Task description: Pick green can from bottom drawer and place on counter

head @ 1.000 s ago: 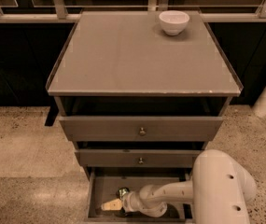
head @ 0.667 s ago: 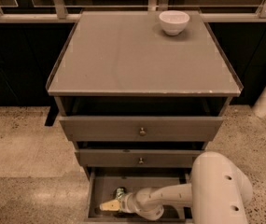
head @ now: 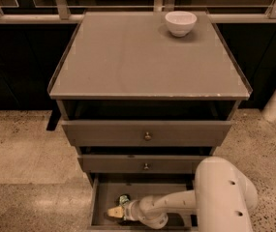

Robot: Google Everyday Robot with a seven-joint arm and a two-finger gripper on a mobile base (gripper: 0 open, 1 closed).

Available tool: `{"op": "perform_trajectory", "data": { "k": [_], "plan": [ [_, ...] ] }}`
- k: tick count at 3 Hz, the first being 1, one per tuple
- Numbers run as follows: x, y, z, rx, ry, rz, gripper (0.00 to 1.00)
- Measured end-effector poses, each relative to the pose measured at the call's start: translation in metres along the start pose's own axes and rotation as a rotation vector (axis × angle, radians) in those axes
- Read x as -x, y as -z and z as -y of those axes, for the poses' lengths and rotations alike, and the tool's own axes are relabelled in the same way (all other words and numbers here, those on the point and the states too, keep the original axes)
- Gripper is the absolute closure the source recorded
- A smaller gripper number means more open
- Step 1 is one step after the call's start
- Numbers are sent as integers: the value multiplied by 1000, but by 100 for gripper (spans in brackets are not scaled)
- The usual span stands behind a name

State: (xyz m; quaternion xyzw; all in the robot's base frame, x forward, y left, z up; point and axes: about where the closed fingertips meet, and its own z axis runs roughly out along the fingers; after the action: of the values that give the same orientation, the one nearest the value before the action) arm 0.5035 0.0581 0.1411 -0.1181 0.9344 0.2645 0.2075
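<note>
The bottom drawer (head: 104, 193) is pulled out at the foot of the cabinet, a shallow tray. The green can (head: 124, 199) lies inside it, left of centre, only a small shiny green patch showing. My gripper (head: 113, 211) is down in the same drawer, pointing left, just in front of the can and close against it. Whether it touches the can cannot be made out. My white arm reaches in from the lower right and hides the drawer's right half. The counter (head: 142, 57) is the wide flat grey-brown cabinet top above.
A white bowl (head: 180, 23) stands at the back right of the counter. Two taller drawers (head: 147, 135) with round knobs are partly pulled out above the bottom one and overhang it. Speckled stone floor surrounds the cabinet. A railing runs behind.
My gripper and forearm have edged slightly to the left inside the bottom drawer. The green can appears to have shifted a little left with them.
</note>
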Motion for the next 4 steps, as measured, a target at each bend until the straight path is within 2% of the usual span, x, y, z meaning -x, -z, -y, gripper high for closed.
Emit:
{"op": "perform_trajectory", "data": {
  "k": [3,4],
  "plan": [
    [0,0,0,0,0,0,92],
    [0,0,0,0,0,0,100]
  ]
}}
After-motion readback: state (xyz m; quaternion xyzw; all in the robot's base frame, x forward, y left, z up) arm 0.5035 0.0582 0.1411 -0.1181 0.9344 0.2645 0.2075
